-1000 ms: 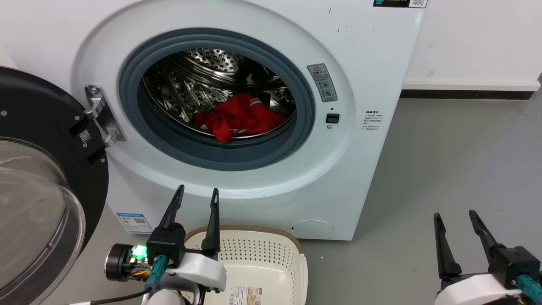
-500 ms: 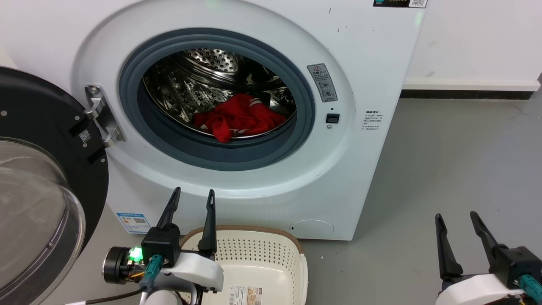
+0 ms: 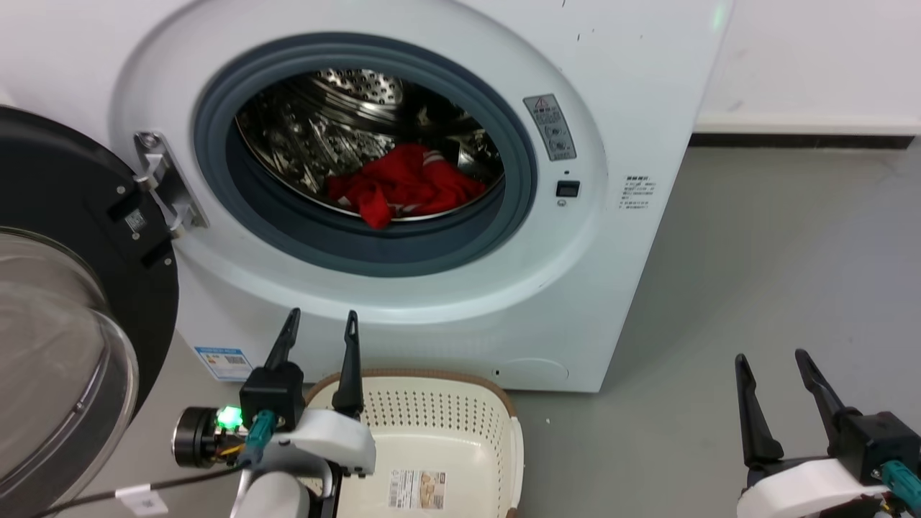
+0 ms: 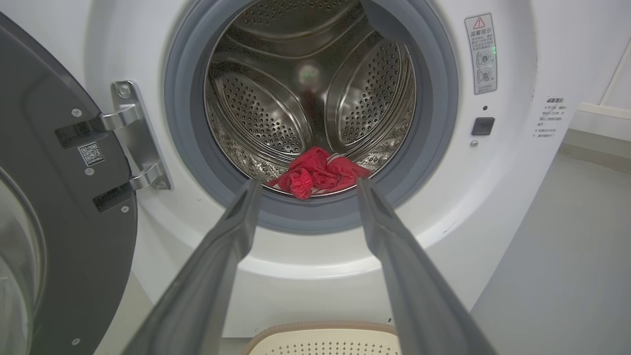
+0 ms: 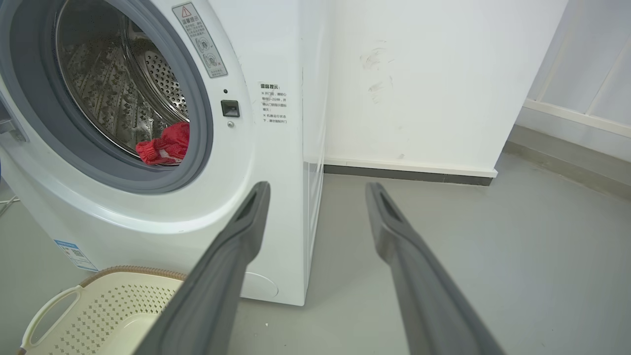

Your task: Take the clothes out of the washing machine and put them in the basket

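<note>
The white washing machine (image 3: 619,93) stands open, its black-rimmed glass door (image 3: 65,302) swung out to the left. Red clothes (image 3: 406,185) with white stripes lie bunched at the front of the steel drum, and the same clothes (image 4: 318,171) (image 5: 165,144) show in both wrist views. The cream basket (image 3: 460,424) with a brown rim sits on the floor right in front of the machine, a paper label on its bottom. My left gripper (image 3: 321,320) is open above the basket's left rim, pointing at the porthole. My right gripper (image 3: 771,361) is open over the floor to the right.
Grey floor (image 3: 755,273) stretches to the right of the machine up to a white wall with a dark skirting strip (image 3: 799,140). A door hinge bracket (image 3: 162,180) juts out left of the porthole. The basket (image 5: 98,308) lies left of my right gripper's fingers.
The head camera has tilted down a little, shifting the whole picture up. My left gripper has drawn slightly back and left toward the basket. The red clothes lie unmoved.
</note>
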### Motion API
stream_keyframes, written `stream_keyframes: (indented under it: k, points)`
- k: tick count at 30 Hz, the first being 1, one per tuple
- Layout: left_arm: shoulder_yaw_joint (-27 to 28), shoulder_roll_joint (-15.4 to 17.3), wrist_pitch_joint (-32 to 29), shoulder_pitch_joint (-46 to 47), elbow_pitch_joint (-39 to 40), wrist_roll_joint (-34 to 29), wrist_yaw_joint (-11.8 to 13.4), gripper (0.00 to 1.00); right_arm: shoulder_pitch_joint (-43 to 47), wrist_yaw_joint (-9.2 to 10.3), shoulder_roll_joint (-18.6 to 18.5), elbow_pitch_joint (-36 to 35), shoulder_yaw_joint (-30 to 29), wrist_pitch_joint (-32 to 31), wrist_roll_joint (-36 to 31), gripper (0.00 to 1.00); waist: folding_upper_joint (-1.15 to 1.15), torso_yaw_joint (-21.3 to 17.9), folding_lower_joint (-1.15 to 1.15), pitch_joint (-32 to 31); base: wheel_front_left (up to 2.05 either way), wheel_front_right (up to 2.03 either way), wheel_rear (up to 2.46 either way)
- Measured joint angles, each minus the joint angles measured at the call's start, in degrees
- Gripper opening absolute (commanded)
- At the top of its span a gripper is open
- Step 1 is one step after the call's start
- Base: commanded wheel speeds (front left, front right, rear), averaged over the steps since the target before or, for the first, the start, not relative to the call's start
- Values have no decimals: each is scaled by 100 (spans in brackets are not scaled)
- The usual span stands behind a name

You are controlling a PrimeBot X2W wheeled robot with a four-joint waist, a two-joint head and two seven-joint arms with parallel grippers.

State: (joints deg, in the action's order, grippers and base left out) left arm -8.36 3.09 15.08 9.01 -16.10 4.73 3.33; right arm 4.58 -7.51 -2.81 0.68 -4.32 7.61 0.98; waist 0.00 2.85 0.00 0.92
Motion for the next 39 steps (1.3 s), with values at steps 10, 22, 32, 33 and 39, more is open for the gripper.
stream_keyframes:
  k: [10,22,32,33,39]
  points:
    - [221,43,0,1043,-1002,60,20,100,-286,0,-3,-302,138,-31,52,100,0,-80,0,717,0,0,0]
    - [487,415,0,2876,-2487,146,-81,100,-816,0,-5,-356,412,96,213,100,0,-355,1,1802,0,0,0]
    - [433,872,-116,4649,-3839,79,-213,100,-1151,0,-7,-190,690,302,382,100,0,-775,1,2503,0,0,0]
    - [415,914,-171,4818,-3949,67,-230,100,-1182,0,-9,-178,709,315,408,100,0,-819,1,2573,0,0,0]
    - [314,1277,-455,5719,-4446,-44,-257,100,-1404,0,-9,-64,893,450,588,100,0,-1099,1,3026,0,0,0]
